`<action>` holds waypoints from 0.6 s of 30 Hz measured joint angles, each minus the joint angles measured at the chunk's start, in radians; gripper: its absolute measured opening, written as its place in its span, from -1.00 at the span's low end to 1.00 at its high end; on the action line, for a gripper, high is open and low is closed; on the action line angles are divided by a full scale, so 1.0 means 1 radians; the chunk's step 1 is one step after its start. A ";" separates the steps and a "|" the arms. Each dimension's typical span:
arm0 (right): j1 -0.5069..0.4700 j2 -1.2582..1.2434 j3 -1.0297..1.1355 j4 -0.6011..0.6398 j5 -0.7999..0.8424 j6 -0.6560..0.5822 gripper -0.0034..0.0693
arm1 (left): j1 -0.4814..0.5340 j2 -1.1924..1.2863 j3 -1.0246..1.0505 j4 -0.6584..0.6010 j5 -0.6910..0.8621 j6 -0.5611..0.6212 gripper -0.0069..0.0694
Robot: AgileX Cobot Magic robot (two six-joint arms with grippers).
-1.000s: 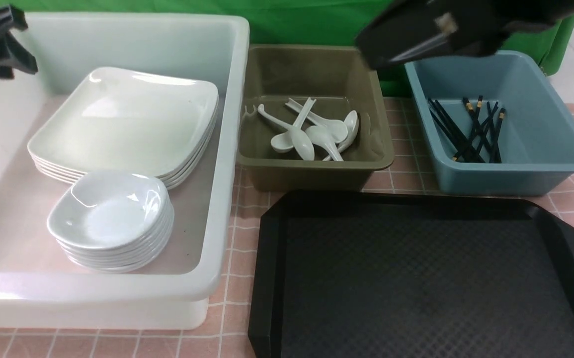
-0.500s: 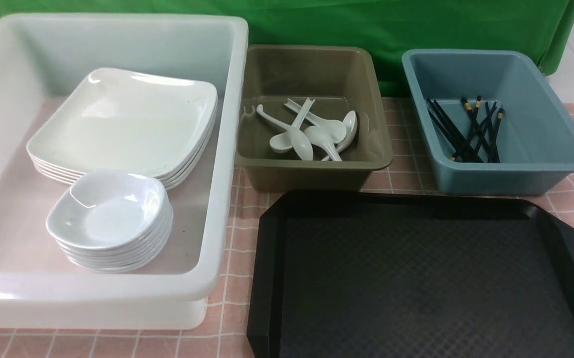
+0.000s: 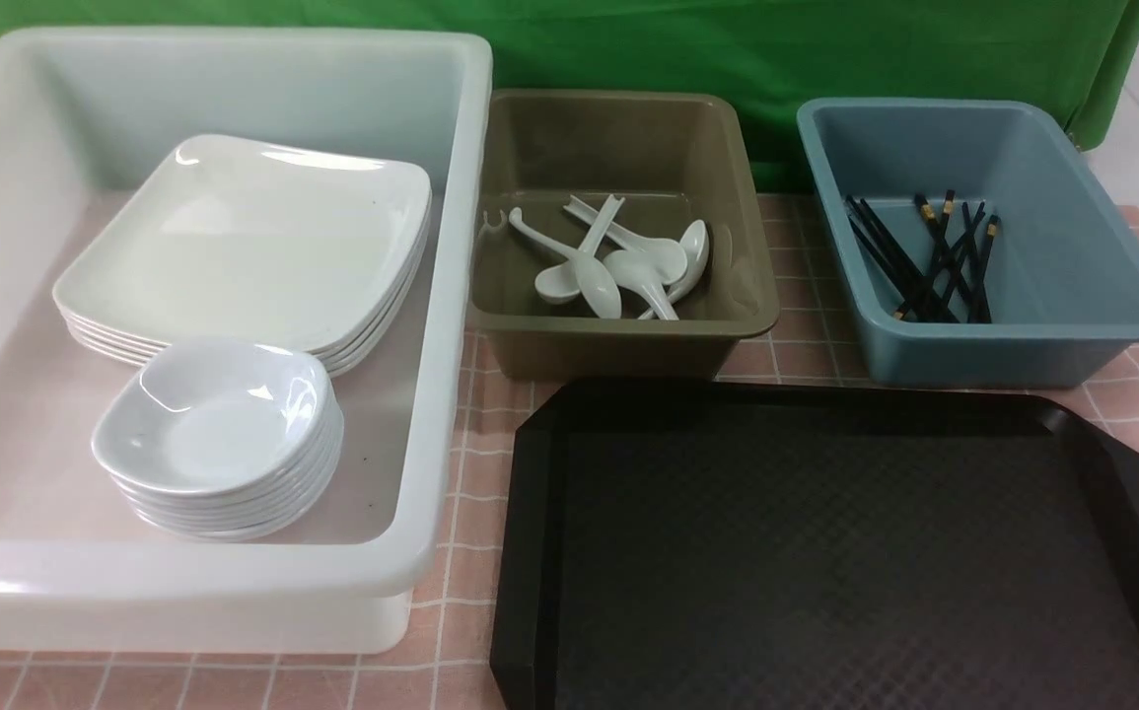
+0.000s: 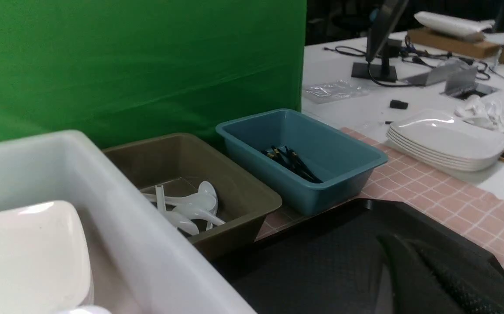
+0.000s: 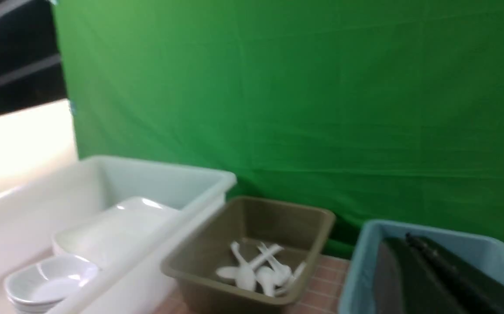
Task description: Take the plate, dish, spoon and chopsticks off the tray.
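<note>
At the bench's left edge stands the white tub [image 3: 451, 296], holding a stack of plates [image 3: 253, 247] toward its far side and a stack of dishes [image 3: 219, 434] at its near side, the dish stack touching the plate stack's front edge. Just right of it the olive tub [image 3: 618, 325] holds a loose heap of spoons [image 3: 618, 266], and further right the blue tub [image 3: 1072, 335] holds the chopsticks [image 3: 934, 261], crossed over one another. Nearest the camera, at the bench's right front, the tray [image 3: 530, 513] shows nothing on the part in view. A second ago the left arm hung over the white tub's far left corner and the right arm crossed above the blue tub; both have since drawn back, leaving only a dark sliver at the front view's left edge, too little to name. Each wrist view shows a dark shape low in the picture that is probably its own fingers, and both pairs are pressed together with nothing between them. With every kind of tableware sorted into a tub and the arms withdrawn, the clearing looks finished. The bench wears a pink cloth [image 3: 475, 473] with a white grid, and a green backdrop [image 3: 628, 44] hangs behind the tubs. The left wrist view takes in a white worktable [image 4: 352, 109] beyond the cloth, with cables, a monitor stand and a spare stack of plates [image 4: 448, 139].
</note>
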 joint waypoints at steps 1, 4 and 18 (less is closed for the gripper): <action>0.000 -0.041 0.060 0.000 -0.054 0.004 -0.82 | 0.000 -0.052 0.082 -0.010 -0.055 -0.020 -0.84; -0.001 -0.093 0.149 0.000 -0.139 0.010 -0.82 | 0.000 -0.125 0.217 -0.038 -0.162 -0.039 -0.83; -0.001 -0.093 0.176 0.001 -0.202 0.060 -0.75 | 0.000 -0.151 0.355 -0.045 -0.308 -0.082 -0.82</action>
